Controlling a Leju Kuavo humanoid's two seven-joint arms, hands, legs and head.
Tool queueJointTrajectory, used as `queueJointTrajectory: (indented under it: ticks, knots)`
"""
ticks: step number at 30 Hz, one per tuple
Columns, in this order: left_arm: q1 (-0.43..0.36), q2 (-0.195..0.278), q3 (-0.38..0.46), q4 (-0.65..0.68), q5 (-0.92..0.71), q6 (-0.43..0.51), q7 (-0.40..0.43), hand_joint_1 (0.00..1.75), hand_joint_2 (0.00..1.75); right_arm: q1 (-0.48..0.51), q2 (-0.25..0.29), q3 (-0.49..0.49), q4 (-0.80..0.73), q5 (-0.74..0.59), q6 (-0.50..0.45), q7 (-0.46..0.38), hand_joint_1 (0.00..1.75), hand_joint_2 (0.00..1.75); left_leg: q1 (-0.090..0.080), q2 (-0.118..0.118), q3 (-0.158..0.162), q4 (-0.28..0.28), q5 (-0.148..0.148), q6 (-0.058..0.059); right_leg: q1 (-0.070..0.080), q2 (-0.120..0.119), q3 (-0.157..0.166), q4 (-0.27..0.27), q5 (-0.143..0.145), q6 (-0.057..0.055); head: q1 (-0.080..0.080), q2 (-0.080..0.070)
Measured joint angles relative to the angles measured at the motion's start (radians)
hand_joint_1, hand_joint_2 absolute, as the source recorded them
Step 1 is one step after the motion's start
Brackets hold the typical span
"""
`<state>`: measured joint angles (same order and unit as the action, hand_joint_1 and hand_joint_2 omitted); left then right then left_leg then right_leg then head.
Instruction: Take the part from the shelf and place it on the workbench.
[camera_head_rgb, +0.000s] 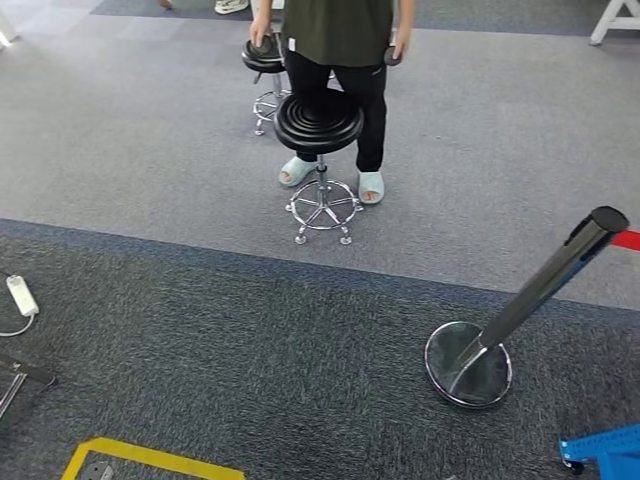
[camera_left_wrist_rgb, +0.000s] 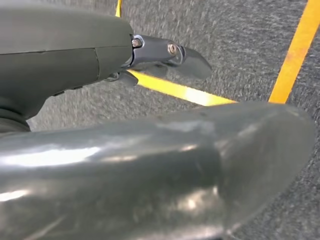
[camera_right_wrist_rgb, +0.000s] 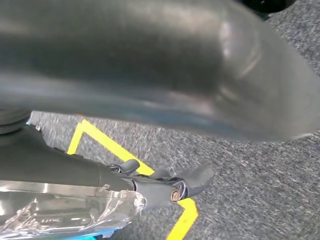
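Note:
In the right wrist view my right hand (camera_right_wrist_rgb: 151, 185) hangs over grey carpet. Crinkled clear plastic covers part of the hand itself, and its fingers stretch out with no part in them. The plastic-covered hand is cut off at the picture's edge. My left hand (camera_left_wrist_rgb: 166, 55) hangs over the carpet with its fingers straight and apart, and nothing is in it. The thick grey thumb (camera_left_wrist_rgb: 158, 170) takes up much of that view.
A person (camera_head_rgb: 340, 60) stands ahead behind a black stool (camera_head_rgb: 318, 125), with a second stool (camera_head_rgb: 264, 55) beside. A tilted black barrier post on a round base (camera_head_rgb: 468, 365) stands at the right. A blue frame corner (camera_head_rgb: 604, 450), yellow floor tape (camera_head_rgb: 151, 458) and a white power strip (camera_head_rgb: 21, 295) lie near.

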<state>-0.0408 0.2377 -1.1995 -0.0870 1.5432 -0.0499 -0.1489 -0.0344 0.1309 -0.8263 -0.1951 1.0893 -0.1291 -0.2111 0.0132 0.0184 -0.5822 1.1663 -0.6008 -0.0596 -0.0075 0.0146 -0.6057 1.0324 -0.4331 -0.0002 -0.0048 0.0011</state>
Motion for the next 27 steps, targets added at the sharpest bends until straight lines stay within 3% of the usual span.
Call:
queueJointTrajectory:
  ticks: [1,2,3,5,7,9,10,11,12,13,15,17,18,19,20,22,23,24,26,27]
  knots:
    - [0.002,0.000,-0.002,0.000,-0.002,-0.004,0.002,0.00,0.00,-0.001,0.000,0.000,0.000,0.002,0.000,0.000,0.00,0.00,0.000,-0.009,-0.036,0.067,-0.024,0.001,0.000,0.015,-0.001,0.000,0.000,-0.002,-0.001,0.000]
    - [0.004,0.000,-0.005,0.000,-0.004,-0.008,0.004,0.00,0.00,0.000,0.000,0.000,0.000,0.004,0.000,-0.001,0.00,0.00,0.000,-0.013,-0.062,0.107,-0.029,0.002,0.001,0.030,-0.001,0.000,0.001,-0.002,-0.001,0.000]
    - [0.004,0.000,-0.008,0.000,-0.004,-0.012,0.007,0.00,0.00,0.001,0.000,0.000,0.000,0.006,0.000,-0.002,0.00,0.00,0.000,-0.015,-0.069,0.108,-0.011,0.003,0.001,0.046,-0.001,0.000,0.001,-0.002,-0.001,0.000]
    - [0.004,0.000,-0.012,0.000,-0.003,-0.014,0.009,0.00,0.00,0.002,0.000,0.000,0.000,0.010,-0.001,-0.006,0.00,0.00,0.005,-0.031,-0.032,0.008,0.065,0.003,-0.001,0.076,0.001,0.001,0.003,0.002,-0.001,0.000]
    - [0.003,-0.001,-0.015,0.000,-0.002,-0.013,0.010,0.00,0.00,0.000,0.000,-0.001,0.000,0.014,-0.003,-0.009,0.00,0.00,0.013,-0.081,0.021,-0.118,0.120,0.002,0.000,0.105,-0.004,0.006,0.005,0.012,-0.001,0.000]
    - [0.001,-0.001,-0.017,0.000,-0.001,-0.011,0.010,0.00,0.00,0.000,0.000,-0.001,0.000,0.015,-0.006,-0.011,0.00,0.00,0.014,-0.107,0.040,-0.168,0.127,0.006,-0.001,0.129,-0.014,0.007,0.008,0.026,-0.001,0.000]
    - [0.000,-0.001,-0.017,0.000,-0.001,-0.010,0.010,0.00,0.00,0.002,0.000,-0.001,0.000,0.015,-0.006,-0.011,0.00,0.00,0.013,-0.097,0.041,-0.171,0.127,0.013,-0.004,0.141,-0.019,0.003,0.012,0.033,0.000,0.000]
    - [-0.002,-0.001,-0.018,0.000,-0.001,-0.009,0.010,0.00,0.00,0.006,0.000,-0.001,0.000,0.015,-0.006,-0.011,0.00,0.00,0.012,-0.084,0.043,-0.173,0.130,0.021,-0.006,0.136,-0.023,0.002,0.013,0.039,0.000,0.000]
    - [-0.004,0.000,-0.019,0.000,-0.001,-0.007,0.010,0.00,0.00,0.009,0.000,-0.001,0.000,0.015,-0.007,-0.011,0.00,0.00,0.011,-0.071,0.044,-0.175,0.132,0.030,-0.005,0.113,-0.030,0.013,0.005,0.043,0.002,0.000]
    - [-0.004,0.000,-0.019,0.000,0.000,-0.006,0.011,0.00,0.00,0.010,0.000,-0.001,0.000,0.015,-0.007,-0.012,0.00,0.00,0.010,-0.057,0.045,-0.177,0.134,0.038,-0.004,0.079,-0.046,0.044,-0.015,0.046,0.005,0.000]
    - [0.000,0.001,-0.020,0.000,0.000,-0.002,0.014,0.00,0.00,0.006,0.001,-0.001,0.000,0.015,-0.007,-0.013,0.00,0.00,0.004,-0.027,0.047,-0.178,0.133,0.047,-0.001,0.012,-0.101,0.165,-0.084,0.049,0.010,0.000]
    - [0.005,0.000,-0.021,0.000,0.000,-0.001,0.019,0.00,0.00,0.003,0.001,-0.001,0.000,0.015,-0.007,-0.014,0.00,0.00,-0.002,0.006,0.048,-0.178,0.131,0.050,-0.002,-0.006,-0.153,0.281,-0.132,0.050,0.010,0.000]
    - [0.005,0.000,-0.022,0.000,-0.001,0.000,0.020,0.00,0.00,0.004,0.001,-0.001,0.000,0.015,-0.007,-0.013,0.00,0.00,-0.003,0.020,0.049,-0.178,0.130,0.050,-0.001,-0.008,-0.155,0.292,-0.129,0.050,0.011,0.000]
    - [0.005,-0.001,-0.022,0.000,-0.001,0.000,0.020,0.00,0.00,0.005,0.001,-0.001,0.000,0.015,-0.007,-0.013,0.00,0.00,-0.004,0.034,0.052,-0.178,0.128,0.049,-0.001,-0.011,-0.135,0.261,-0.108,0.048,0.011,0.000]
    - [0.004,-0.001,-0.022,0.000,-0.001,0.000,0.020,0.00,0.00,0.006,0.001,-0.001,0.000,0.015,-0.008,-0.013,0.00,0.00,-0.005,0.046,0.056,-0.178,0.125,0.047,0.000,-0.020,-0.096,0.196,-0.077,0.046,0.011,0.000]
    - [0.004,-0.001,-0.022,0.000,-0.001,0.000,0.020,0.00,0.00,0.004,0.001,-0.001,0.000,0.015,-0.008,-0.013,0.00,0.00,-0.008,0.069,0.065,-0.177,0.118,0.038,0.004,-0.059,-0.019,0.064,-0.031,0.038,0.010,0.000]
    - [0.003,0.000,-0.022,0.000,-0.001,0.000,0.020,0.00,0.00,0.003,0.001,-0.001,0.000,0.015,-0.008,-0.013,0.00,0.00,-0.010,0.078,0.070,-0.177,0.115,0.033,0.006,-0.071,0.001,0.027,-0.021,0.033,0.010,0.000]
    - [0.002,0.001,-0.022,0.000,-0.001,0.000,0.020,0.00,0.00,0.002,0.001,-0.001,0.000,0.015,-0.008,-0.014,0.00,0.00,-0.011,0.088,0.073,-0.179,0.113,0.027,0.009,-0.074,0.007,0.015,-0.019,0.027,0.009,0.000]
    - [-0.001,0.000,-0.023,0.000,-0.001,0.000,0.020,0.00,0.00,0.002,0.001,-0.001,0.000,0.015,-0.009,-0.014,0.00,0.00,-0.008,0.100,0.078,-0.183,0.112,0.016,0.009,-0.050,0.004,0.012,-0.013,0.015,0.009,0.000]
    - [-0.003,0.000,-0.023,0.000,-0.001,0.000,0.020,0.00,0.00,0.003,0.001,-0.001,0.000,0.015,-0.009,-0.013,0.00,0.00,-0.006,0.088,0.077,-0.179,0.105,0.010,0.008,-0.039,0.003,0.008,-0.010,0.009,0.008,0.000]
